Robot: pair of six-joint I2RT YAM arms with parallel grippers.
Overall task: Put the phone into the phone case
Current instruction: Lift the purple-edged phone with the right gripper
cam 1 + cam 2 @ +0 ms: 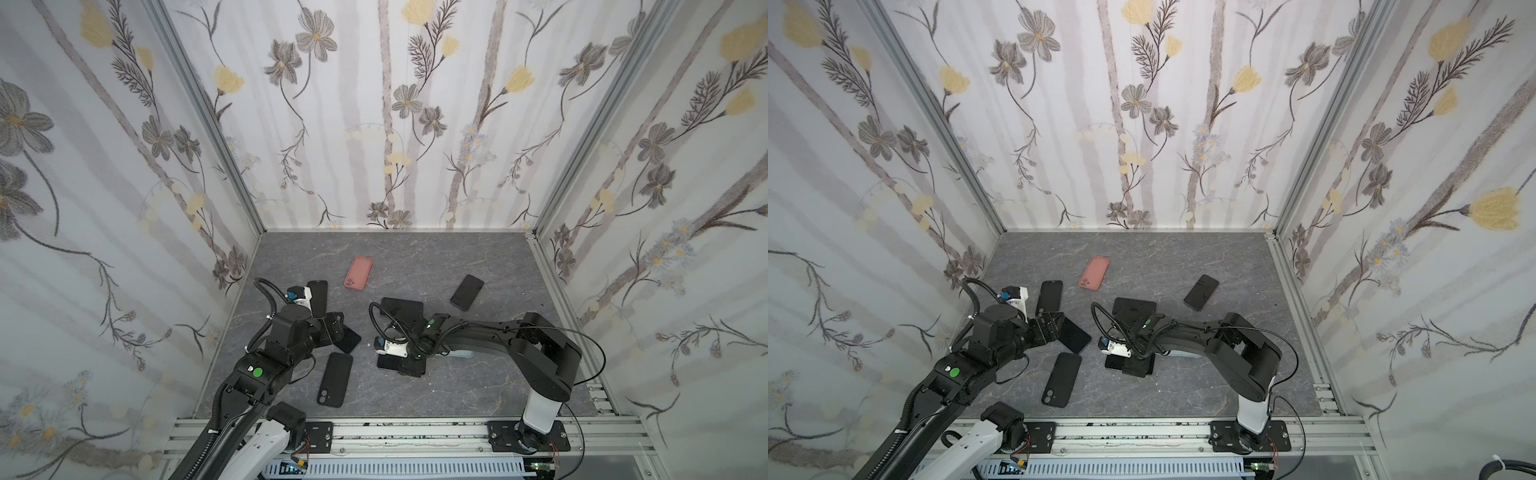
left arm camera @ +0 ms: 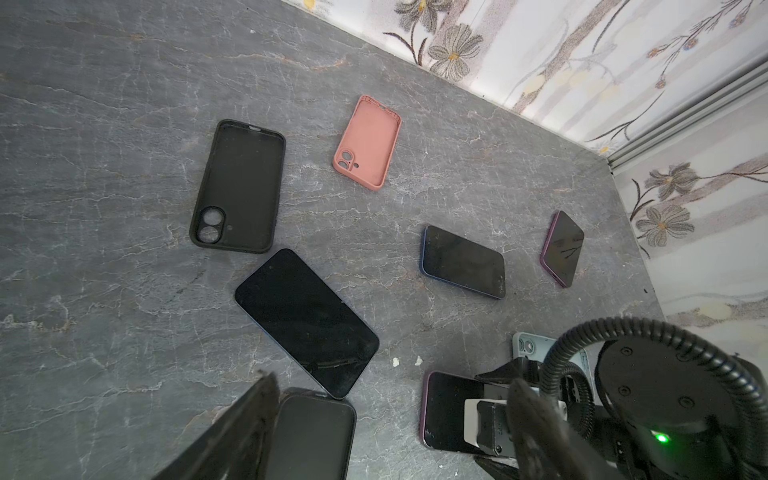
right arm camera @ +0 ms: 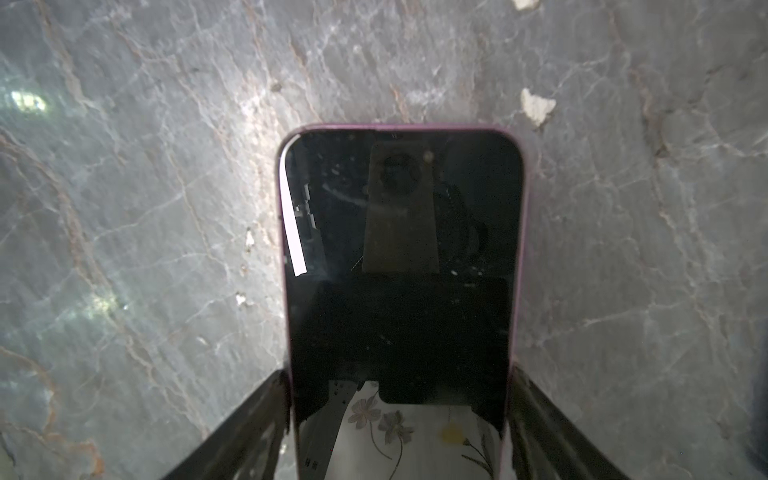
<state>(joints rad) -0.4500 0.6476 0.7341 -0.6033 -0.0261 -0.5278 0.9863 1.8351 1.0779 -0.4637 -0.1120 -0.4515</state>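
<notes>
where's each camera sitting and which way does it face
Top views: high at the front, looking down and back over the table; left arm and right arm show almost whole in both top views.
Left wrist: on the left arm, looking across the table to the pink case; open left gripper fingers show.
Right wrist: low over the purple-edged phone, facing down; right gripper fingers hug its edges.
Shared: left wrist also sees that phone and the right arm.
</notes>
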